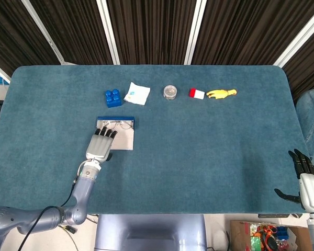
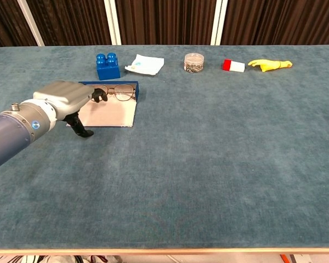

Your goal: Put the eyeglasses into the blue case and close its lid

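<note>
Beyond the blue case [image 2: 112,112]: blue brick [image 2: 107,66], white packet [image 2: 145,64].

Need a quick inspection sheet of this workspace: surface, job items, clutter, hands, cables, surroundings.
Surface: teal table, carpet-like top.
Job's things: blue case lies open, lid flat toward the robot; eyeglasses rest in it at the far edge.
Clutter: far row, from left: blue brick, white packet, clear round jar, red-and-white block, yellow toy.
Hands: left hand over the lid's left part, fingers toward the eyeglasses, holding nothing; right hand off the table's right edge, holding nothing.
Cables: black cable along the left arm.
Surroundings: dark slatted backdrop; a person's knee at right.
</note>
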{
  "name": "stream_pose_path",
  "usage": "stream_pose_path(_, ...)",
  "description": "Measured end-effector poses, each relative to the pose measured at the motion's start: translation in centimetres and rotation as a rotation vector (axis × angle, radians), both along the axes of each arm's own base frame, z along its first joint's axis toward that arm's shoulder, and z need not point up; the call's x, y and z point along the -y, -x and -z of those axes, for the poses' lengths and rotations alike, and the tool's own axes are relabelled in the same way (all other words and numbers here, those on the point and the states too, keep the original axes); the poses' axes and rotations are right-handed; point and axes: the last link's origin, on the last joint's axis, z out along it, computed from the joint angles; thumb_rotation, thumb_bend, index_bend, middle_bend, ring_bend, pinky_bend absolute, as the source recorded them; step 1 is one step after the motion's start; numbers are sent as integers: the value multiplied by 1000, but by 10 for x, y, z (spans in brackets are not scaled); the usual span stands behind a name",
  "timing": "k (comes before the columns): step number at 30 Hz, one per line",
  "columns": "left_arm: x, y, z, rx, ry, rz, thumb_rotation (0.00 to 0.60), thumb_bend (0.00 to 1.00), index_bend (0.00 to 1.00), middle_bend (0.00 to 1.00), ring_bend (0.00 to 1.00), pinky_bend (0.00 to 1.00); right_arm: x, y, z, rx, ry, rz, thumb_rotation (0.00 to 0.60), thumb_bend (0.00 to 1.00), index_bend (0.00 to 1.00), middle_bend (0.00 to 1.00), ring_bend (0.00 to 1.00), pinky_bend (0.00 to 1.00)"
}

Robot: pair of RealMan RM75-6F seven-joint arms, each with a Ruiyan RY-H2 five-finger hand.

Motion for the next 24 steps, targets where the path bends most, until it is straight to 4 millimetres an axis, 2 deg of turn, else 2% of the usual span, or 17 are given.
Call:
stream_pose_path(11,-9,-10,12,-19,-37,35,600,158,219,174,76,152,0,0,0,-1,-1,0,600,46,5,0,48,186)
stream_pose_path(18,-12,-11,14,-20,-53,32,600,363,281,172,76,152,0,0,0,1,-1,-2,600,46,5,0,49,186)
stream_pose_path(24,-21,-15,11,-28,-91,45,600,406,323,170,76,152,0,0,0,6,-1,-1,600,46,5,0,49,186)
